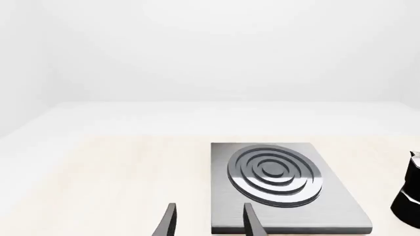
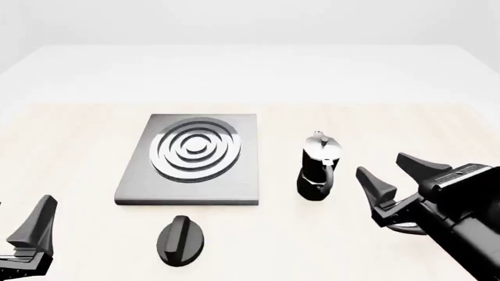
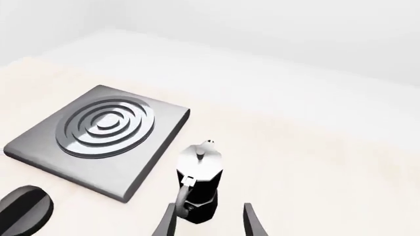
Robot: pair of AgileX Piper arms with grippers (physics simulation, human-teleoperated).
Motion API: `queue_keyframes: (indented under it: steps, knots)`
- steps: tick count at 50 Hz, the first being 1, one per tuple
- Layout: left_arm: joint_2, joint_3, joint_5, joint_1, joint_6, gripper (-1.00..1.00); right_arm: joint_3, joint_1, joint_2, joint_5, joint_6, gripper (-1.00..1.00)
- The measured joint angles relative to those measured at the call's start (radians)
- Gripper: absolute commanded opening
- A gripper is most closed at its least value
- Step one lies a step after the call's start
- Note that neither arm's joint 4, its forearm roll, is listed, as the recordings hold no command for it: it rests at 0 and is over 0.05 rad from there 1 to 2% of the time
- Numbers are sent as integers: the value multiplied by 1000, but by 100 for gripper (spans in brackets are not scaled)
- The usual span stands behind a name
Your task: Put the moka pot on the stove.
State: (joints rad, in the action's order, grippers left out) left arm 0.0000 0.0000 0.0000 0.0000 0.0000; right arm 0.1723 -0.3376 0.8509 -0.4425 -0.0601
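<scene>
Front view is showing the pot [image 2: 318,168] standing upright just right of the stove [image 2: 189,159], nearest the right gripper [image 2: 394,172], gaping wide and empty

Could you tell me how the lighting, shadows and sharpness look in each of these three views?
Front view: flat, even light, almost no cast shadows; moka pot and stove sharp, background washed out white. Left wrist view: bright gleam on the stove's rings, pot cropped at the frame edge. Right wrist view: sheen on the pot's silver lid, right claw fingertips crisp, no blur.
</scene>
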Motion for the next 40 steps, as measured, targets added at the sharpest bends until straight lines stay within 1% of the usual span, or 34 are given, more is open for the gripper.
queue_keyframes:
  steps: [9,20,40]
  knots:
    - [0,0,0,0,0,100,9,-25,127,-88,-1,100]
    - [0,0,0,0,0,100,19,-46,242,-174,3,100]
    - [0,0,0,0,0,100,34,-72,422,-298,21,100]
